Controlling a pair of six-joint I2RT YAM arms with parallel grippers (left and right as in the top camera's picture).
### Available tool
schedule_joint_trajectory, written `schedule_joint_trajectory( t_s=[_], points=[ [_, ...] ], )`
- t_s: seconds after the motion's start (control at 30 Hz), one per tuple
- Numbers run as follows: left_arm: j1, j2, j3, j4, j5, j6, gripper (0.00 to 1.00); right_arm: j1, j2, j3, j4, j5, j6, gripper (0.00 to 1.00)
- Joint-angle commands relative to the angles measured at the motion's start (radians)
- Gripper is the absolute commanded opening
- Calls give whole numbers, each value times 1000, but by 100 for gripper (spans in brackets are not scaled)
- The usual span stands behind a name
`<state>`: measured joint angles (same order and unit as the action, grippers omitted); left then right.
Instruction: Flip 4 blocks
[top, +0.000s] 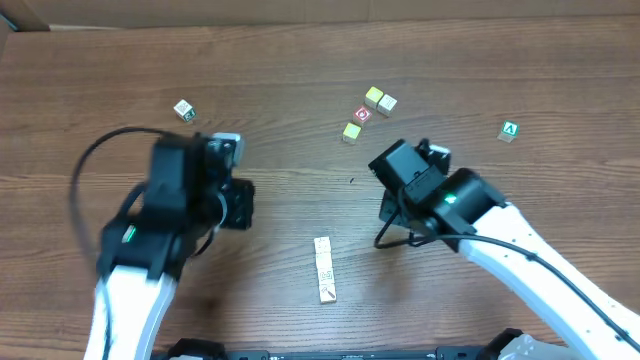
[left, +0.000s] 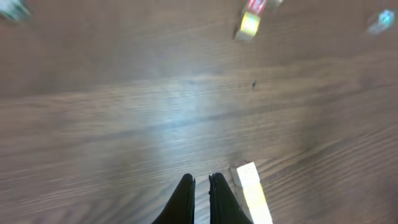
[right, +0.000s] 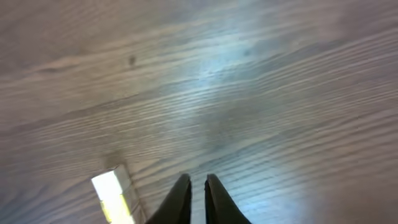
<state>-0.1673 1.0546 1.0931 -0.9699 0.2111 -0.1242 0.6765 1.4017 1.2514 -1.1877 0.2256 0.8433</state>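
Observation:
The blocks (top: 323, 268) lie end to end in a short pale row on the wooden table, between my two arms. In the left wrist view the row (left: 252, 190) sits just right of my fingertips, with one yellow face showing. The right wrist view has the same row (right: 112, 196) at the lower left. My left gripper (left: 201, 178) is shut and holds nothing, its tips over bare wood left of the row. My right gripper (right: 198, 178) has its fingers nearly together and empty, over bare wood right of the row.
A cluster of small cubes, including a red-faced cube (top: 362, 115) and yellowish ones (top: 351, 131), lies at the back centre. A green "A" cube (top: 509, 131) sits at the back right, and a lone cube (top: 184, 110) at the back left.

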Motion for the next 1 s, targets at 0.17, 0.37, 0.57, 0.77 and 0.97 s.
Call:
schedule_joint_trajectory(
  t_s=[0.17,0.37,0.57,0.77,0.97],
  points=[
    [-93,-456,187,-310,-141,-4,4,1,-113,232,-196,54,-38,39],
    [-94,-698,245,-535,-141,-42,4,1,-137,232,-262,54,-42,75],
    [-94,-838,250,-629,-141,-102,9,1,-134,232,-286,55,-41,100],
    [-94,-855,244,-689,-140,-134,100,1,-134,232,-292,46,-41,100],
    [-94,-855,244,-719,-140,-135,100,1,-134,232,-291,46,-41,100]
  ],
)
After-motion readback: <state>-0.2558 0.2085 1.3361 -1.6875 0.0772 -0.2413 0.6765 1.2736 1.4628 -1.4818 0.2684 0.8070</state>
